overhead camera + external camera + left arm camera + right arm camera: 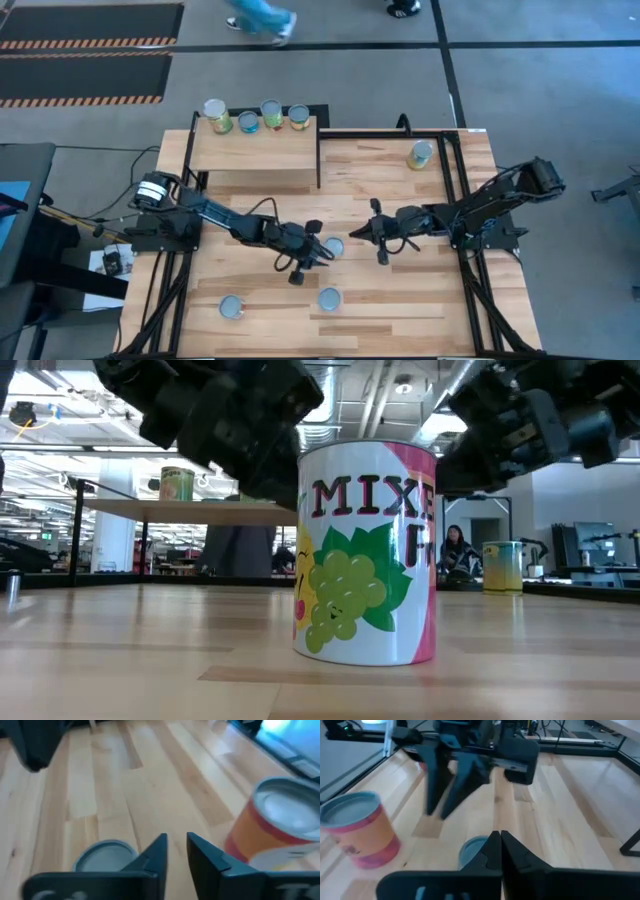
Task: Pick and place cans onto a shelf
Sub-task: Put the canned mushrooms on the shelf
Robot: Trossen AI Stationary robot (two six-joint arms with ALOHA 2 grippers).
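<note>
My left gripper [176, 851] hung over the plank table [165, 785], its two dark fingers [156, 854] close together with a narrow gap between them. A can with an orange label [272, 827] stood upright just beside one finger. Another can's round silvery-blue top [102, 856] showed beside the other finger.

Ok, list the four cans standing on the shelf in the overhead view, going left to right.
On the shelf: green-labelled can → blue-green can → green can → yellow-labelled can.
</note>
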